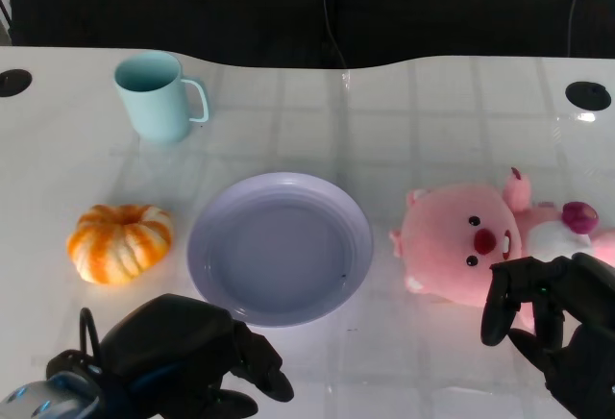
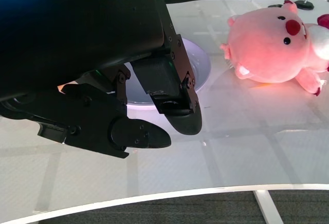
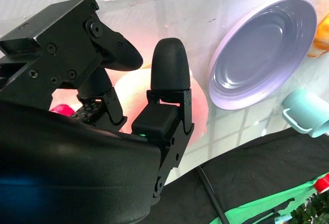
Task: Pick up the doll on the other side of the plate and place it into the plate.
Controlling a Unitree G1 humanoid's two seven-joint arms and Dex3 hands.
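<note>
Pink doll (image 1: 471, 244) lies on its back near table's (image 1: 413, 111) right edge, just right of the lavender plate (image 1: 280, 247), small gap btwn them. Right hand (image 1: 553, 323) sits at the doll's near side, fingers (image 1: 502, 296) apart and curled over its lower edge; actual contact can't tell, nothing gripped. Left hand (image 1: 187, 352) near front edge, just below plate rim, fingers curled in, holding nothing. Orange pumpkin (image 1: 120, 242) left of plate, teal mug (image 1: 159, 96) toward far-left corner. Open surface btwn plate and far edge.
</note>
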